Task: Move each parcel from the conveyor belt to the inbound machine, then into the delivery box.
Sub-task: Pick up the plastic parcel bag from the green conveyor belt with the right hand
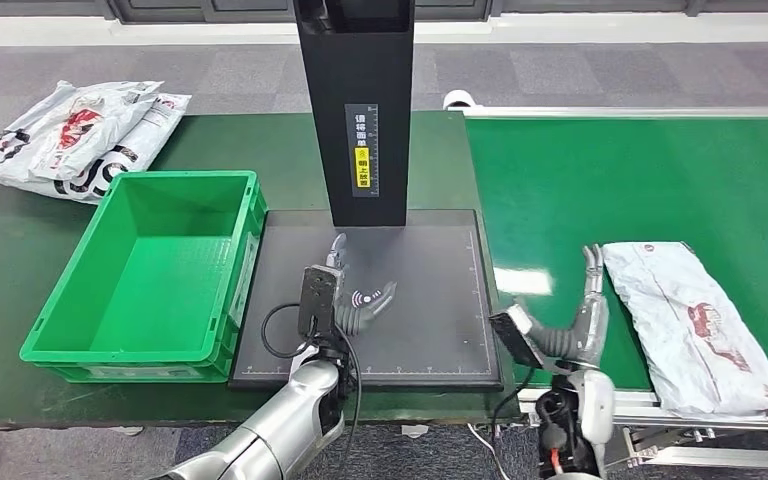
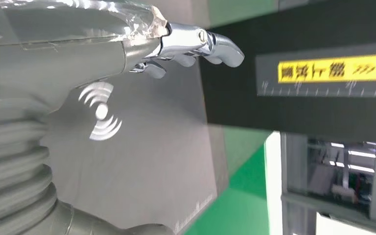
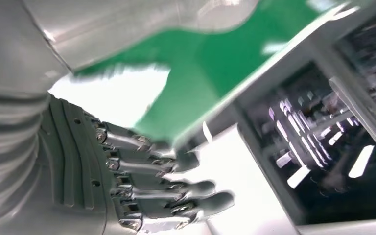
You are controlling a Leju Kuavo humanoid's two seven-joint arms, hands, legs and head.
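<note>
Silver arms — black cables looped; left hand (image 1: 358,308) and right hand (image 1: 578,318) grey, ribbed.

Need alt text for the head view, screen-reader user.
The right hand hangs open beside a white parcel on the green conveyor belt. The left hand is open over the dark scanner platform, next to an empty green crate. More parcels lie beyond the crate.

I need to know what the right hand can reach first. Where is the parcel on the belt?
In the head view, the parcel lies on the green belt at the right, just beside the open right hand.
</note>
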